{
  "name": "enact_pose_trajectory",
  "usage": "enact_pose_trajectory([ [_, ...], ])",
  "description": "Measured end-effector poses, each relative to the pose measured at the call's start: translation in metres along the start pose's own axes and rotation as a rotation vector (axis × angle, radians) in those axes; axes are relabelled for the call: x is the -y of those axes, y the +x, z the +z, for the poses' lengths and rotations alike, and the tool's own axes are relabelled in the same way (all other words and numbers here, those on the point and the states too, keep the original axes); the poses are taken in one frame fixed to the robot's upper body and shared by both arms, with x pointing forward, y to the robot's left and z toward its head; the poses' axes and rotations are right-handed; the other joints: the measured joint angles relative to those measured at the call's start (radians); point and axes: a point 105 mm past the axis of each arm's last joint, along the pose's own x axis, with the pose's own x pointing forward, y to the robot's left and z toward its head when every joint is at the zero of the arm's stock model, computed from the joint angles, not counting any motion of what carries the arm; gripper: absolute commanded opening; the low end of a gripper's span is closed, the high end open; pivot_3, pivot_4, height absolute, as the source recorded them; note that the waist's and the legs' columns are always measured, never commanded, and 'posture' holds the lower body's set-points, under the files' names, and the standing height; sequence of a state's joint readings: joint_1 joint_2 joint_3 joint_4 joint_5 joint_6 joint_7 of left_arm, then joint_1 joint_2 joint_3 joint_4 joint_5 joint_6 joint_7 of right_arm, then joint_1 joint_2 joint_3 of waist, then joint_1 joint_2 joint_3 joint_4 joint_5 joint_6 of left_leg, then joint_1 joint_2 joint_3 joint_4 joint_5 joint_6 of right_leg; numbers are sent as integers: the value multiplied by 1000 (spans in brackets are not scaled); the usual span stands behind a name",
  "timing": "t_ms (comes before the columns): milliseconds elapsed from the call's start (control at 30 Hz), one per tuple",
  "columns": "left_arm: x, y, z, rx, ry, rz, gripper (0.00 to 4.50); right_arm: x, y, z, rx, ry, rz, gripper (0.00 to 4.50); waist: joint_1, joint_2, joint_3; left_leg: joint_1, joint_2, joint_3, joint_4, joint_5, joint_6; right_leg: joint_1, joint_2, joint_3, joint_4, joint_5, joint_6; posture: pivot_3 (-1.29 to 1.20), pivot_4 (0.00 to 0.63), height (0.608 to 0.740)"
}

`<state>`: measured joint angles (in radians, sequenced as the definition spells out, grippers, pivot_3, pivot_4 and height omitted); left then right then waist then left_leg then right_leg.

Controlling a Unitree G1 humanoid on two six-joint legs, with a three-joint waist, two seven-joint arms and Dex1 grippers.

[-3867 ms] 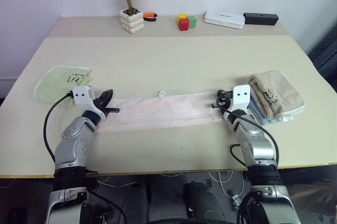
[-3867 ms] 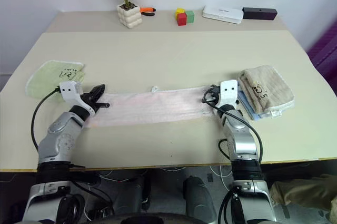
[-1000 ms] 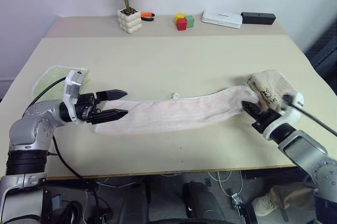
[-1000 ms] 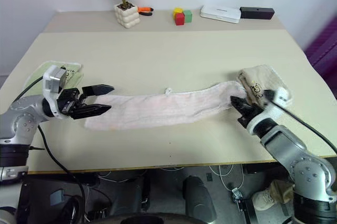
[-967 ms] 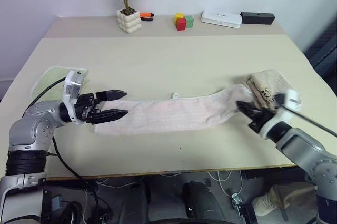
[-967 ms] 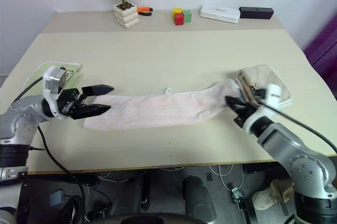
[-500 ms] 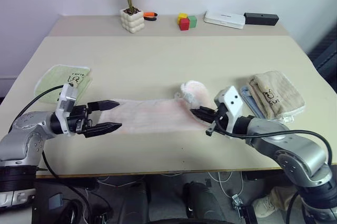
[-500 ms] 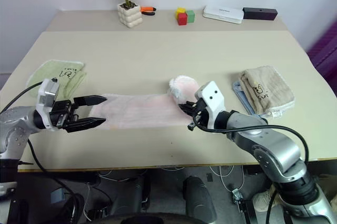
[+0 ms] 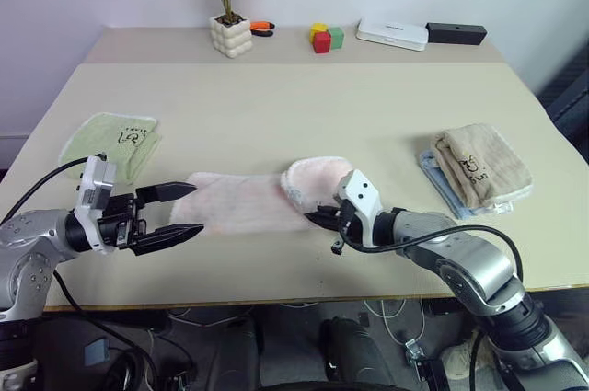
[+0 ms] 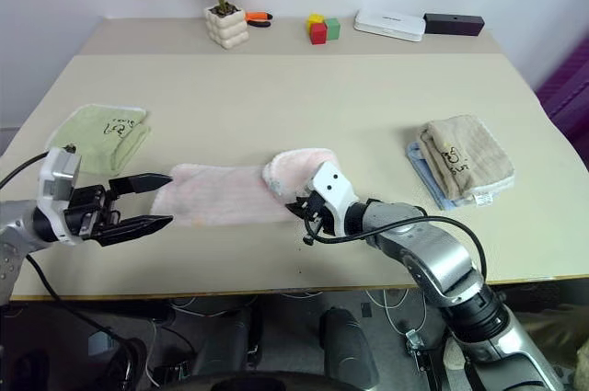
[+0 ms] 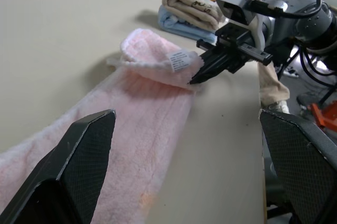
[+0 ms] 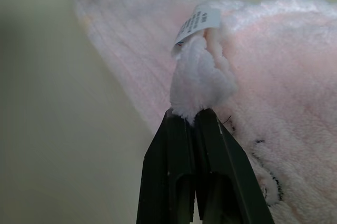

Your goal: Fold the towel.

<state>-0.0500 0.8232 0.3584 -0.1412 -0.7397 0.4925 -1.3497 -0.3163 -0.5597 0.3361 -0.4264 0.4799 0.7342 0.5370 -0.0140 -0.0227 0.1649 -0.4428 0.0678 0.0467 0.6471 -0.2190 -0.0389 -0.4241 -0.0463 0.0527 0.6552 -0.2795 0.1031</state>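
While folded partway over itself, pale pink towel (image 9: pixel 241 202) lying near front edge of beige surface (image 9: pixel 294 106), right-hand end lifted and doubled back leftward into a rounded flap over the flat strip; white care tag (image 12: pixel 197 22) showing at the pinched corner. Right tool (image 9: pixel 324 220) pressed together on that corner, a tuft of terry bunched just above the black fingertips (image 12: pixel 187 129), arm reaching in from the right. Left tool (image 9: pixel 179 212) spread wide, pointing level toward the towel's left end, tips raised above the cloth, nothing between the fingers (image 11: pixel 79 161). Light green towel (image 9: pixel 109 141) folded at the left side of the surface, near the left arm, apart from the pink one. Beige tan towel (image 9: pixel 481 164) folded at the right side, resting on a pale blue cloth (image 9: pixel 440 179), well apart from the pink towel. Along the far edge: potted plant (image 9: pixel 228 5) in a white knobbly pot, orange item (image 9: pixel 262 27) beside it, coloured blocks (image 9: pixel 324 38), white flat box (image 9: pixel 392 34), black bar (image 9: pixel 456 33).
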Motion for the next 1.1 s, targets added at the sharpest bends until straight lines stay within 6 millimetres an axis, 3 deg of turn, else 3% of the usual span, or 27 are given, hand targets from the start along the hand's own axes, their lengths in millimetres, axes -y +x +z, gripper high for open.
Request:
enact_pose_trajectory([
  [100,1,-1,3,10,5,4,4500,-4,7,2,21,36,3,842,0,0,0,0,0,0,0,0,0,0,0,0,0,0,0,0,150,740],
  [333,0,1,6,16,18,12,4500,-6,8,-1,6,52,19,4366,3,0,0,0,0,0,0,0,0,0,0,0,0,0,0,0,150,740],
  [367,-1,2,8,20,23,13,4500,-5,6,-1,6,47,23,4452,3,0,0,0,0,0,0,0,0,0,0,0,0,0,0,0,150,740],
  [533,-10,7,17,66,47,19,4500,-1,-19,39,175,51,78,4452,2,0,0,0,0,0,0,0,0,0,0,0,0,0,1,0,150,740],
  [633,-9,14,13,71,31,-3,4500,3,-27,50,226,55,71,4452,1,0,0,0,0,0,0,0,0,0,0,0,0,0,1,0,150,740],
  [733,-12,13,11,74,18,5,4500,14,-28,56,282,97,12,3657,0,0,0,0,0,0,0,0,0,0,0,0,0,0,1,0,150,740],
  [867,-12,15,9,73,3,6,4500,40,-22,68,413,106,-160,1795,-1,0,0,0,0,0,0,0,0,0,0,0,0,1,1,0,150,740],
  [933,-7,17,4,73,-29,5,4500,46,-11,59,395,16,-224,899,-2,0,0,0,0,1,0,0,0,0,0,0,0,1,1,0,150,740],
  [1000,-3,18,-1,70,-56,10,4500,43,4,44,405,41,-232,38,-2,0,0,0,0,0,0,0,0,0,0,0,1,1,1,0,150,740],
  [1100,1,18,0,74,-60,5,4500,34,24,36,443,69,-217,38,-4,0,0,0,0,0,0,0,0,0,1,0,2,2,3,0,150,740],
])
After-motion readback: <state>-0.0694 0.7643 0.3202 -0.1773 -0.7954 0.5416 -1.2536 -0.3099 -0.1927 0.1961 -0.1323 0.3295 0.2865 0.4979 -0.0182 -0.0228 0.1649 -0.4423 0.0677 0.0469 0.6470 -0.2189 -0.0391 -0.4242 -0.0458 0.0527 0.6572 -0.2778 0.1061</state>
